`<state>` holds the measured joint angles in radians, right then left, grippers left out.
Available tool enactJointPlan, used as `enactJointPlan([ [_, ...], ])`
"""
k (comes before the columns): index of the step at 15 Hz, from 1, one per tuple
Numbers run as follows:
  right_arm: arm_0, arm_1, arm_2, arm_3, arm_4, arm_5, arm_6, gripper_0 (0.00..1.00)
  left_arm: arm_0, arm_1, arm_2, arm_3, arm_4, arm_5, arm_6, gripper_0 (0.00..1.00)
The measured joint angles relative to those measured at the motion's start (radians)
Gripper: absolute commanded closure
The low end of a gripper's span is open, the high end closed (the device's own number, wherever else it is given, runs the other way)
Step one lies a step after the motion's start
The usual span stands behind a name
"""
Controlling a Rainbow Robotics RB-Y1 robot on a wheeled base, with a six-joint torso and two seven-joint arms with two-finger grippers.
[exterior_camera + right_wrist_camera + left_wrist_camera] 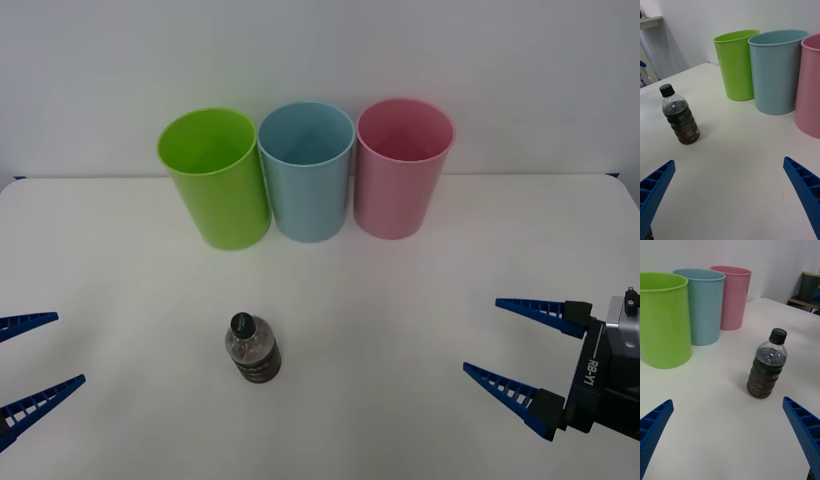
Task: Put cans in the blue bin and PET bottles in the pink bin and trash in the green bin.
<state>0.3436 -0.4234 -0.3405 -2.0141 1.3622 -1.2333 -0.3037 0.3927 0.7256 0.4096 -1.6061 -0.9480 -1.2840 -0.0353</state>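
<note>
Bottle: upright on counter, ungrasped, reachable by either arm.
Pink bin: its destination, row's right end.
Left end effector: fingers apart, waiting.
Right end effector: fingers apart, waiting.

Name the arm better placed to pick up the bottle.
Left, probably. The bottle stands upright left of the table's middle, nearer the open left hand than the open right hand.

the pet bottle stands upright, black cap, dark brown lower half, well in front of the green bin. just beside the green bin stands the blue bin, then the pink bin, all upright and open-topped.
</note>
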Motion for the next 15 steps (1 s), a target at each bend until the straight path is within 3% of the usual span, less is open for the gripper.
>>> enactJointPlan([
  [15, 0.0, 0.0, 0.0, 0.0, 0.0, 0.0, 0.0, 0.0, 0.0, 0.0, 0.0, 0.0, 0.0, 0.0, 0.0, 0.0],
])
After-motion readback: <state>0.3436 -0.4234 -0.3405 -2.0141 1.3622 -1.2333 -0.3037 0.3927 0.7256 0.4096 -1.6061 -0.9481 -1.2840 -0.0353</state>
